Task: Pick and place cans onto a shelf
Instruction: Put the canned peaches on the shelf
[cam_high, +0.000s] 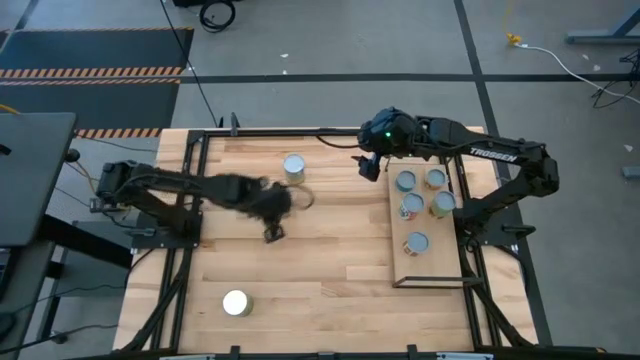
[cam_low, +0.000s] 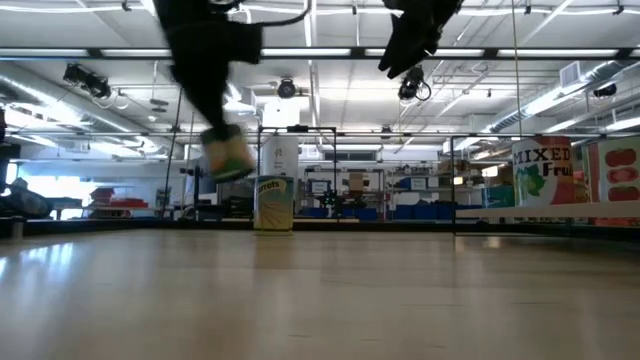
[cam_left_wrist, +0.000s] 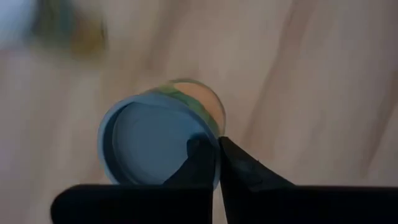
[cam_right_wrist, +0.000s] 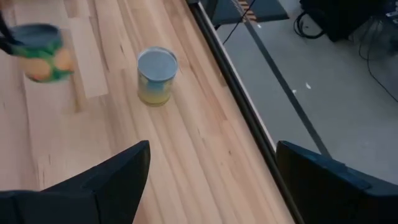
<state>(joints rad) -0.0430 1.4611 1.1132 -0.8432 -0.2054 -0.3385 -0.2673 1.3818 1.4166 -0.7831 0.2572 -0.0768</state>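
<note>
My left gripper (cam_high: 290, 200) is over the middle of the table, shut on a can (cam_left_wrist: 158, 140) with a blue top and a green-yellow label. The can also shows blurred in the low view (cam_low: 228, 155) and the right wrist view (cam_right_wrist: 43, 53). A second can (cam_high: 293, 167) stands on its base just beyond it. A white-topped can (cam_high: 236, 302) stands near the front left. The shelf (cam_high: 432, 265) lies at the right with several cans (cam_high: 411, 206) standing on it. My right gripper (cam_high: 370, 165) hovers open and empty by the shelf's far left corner. My left gripper pinches the can's top rim (cam_left_wrist: 214, 140) between its two fingers. One finger (cam_left_wrist: 199, 155) lies on the recessed top inside the rim, the other (cam_left_wrist: 245, 165) outside the wall. The fingers come from above. The can hangs below them, clear of the table.
A black frame (cam_high: 300, 132) runs along the table's far edge, and more of it along the left and right sides. Bare wooden tabletop (cam_high: 330, 260) lies between the left gripper and the shelf. The shelf's near end (cam_high: 430, 272) has bare board.
</note>
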